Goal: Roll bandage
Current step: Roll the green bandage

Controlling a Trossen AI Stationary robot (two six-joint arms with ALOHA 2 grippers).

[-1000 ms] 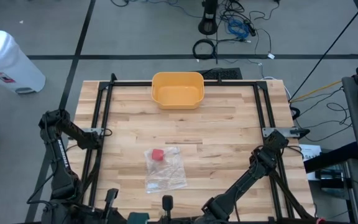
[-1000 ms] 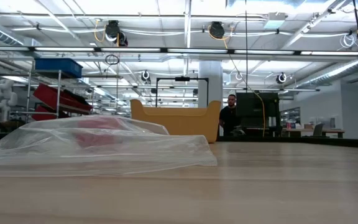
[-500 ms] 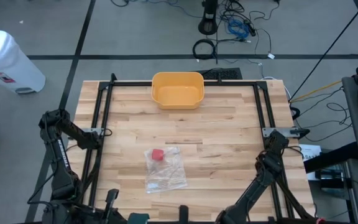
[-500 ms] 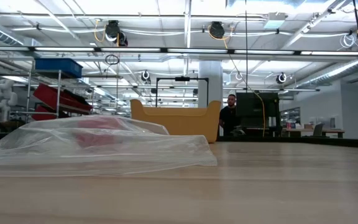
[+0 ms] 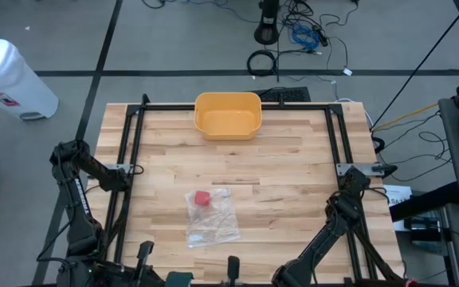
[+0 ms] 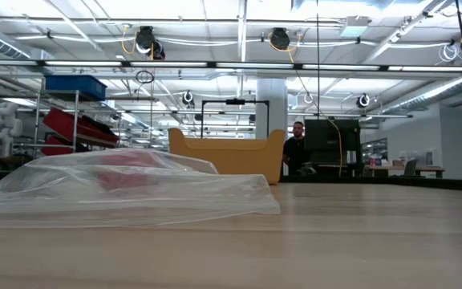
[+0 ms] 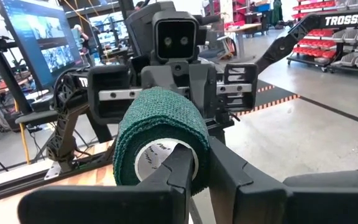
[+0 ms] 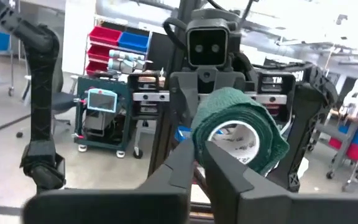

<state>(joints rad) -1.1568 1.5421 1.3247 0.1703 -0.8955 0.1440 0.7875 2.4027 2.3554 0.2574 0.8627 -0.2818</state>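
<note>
A dark green bandage roll (image 7: 160, 140) with a white core is held up off the near edge of the table, between my two grippers, which face each other. My left gripper (image 7: 194, 157) is shut on it. My right gripper (image 8: 202, 150) points at the roll (image 8: 235, 130) from the opposite side, its fingers almost together at the roll's end. A loose green flap (image 8: 279, 144) sticks out of the roll's side. In the high view only the tops of both hands show, the left hand (image 5: 144, 255) and the right hand (image 5: 232, 268). My left gripper pinches the roll's wall (image 7: 199, 134) at the end facing it. One finger (image 7: 178, 163) lies in front of the hollow core and the other (image 7: 224, 171) outside the wall. The fingers come in level, along the roll's axis. The roll is clear of the table. My right gripper has its fingertips (image 8: 221, 163) at the roll's wall (image 8: 201, 132). I cannot tell whether they touch it.
A clear plastic bag (image 5: 211, 217) with a red thing (image 5: 202, 198) inside lies flat in the middle of the table. A yellow bin (image 5: 228, 114) stands at the far edge. A black frame (image 5: 134, 159) runs round the tabletop. A person (image 6: 297, 148) stands far behind.
My right gripper has gone along the near edge toward the table's right edge, away from my left gripper. The bag and the bin have kept still.
</note>
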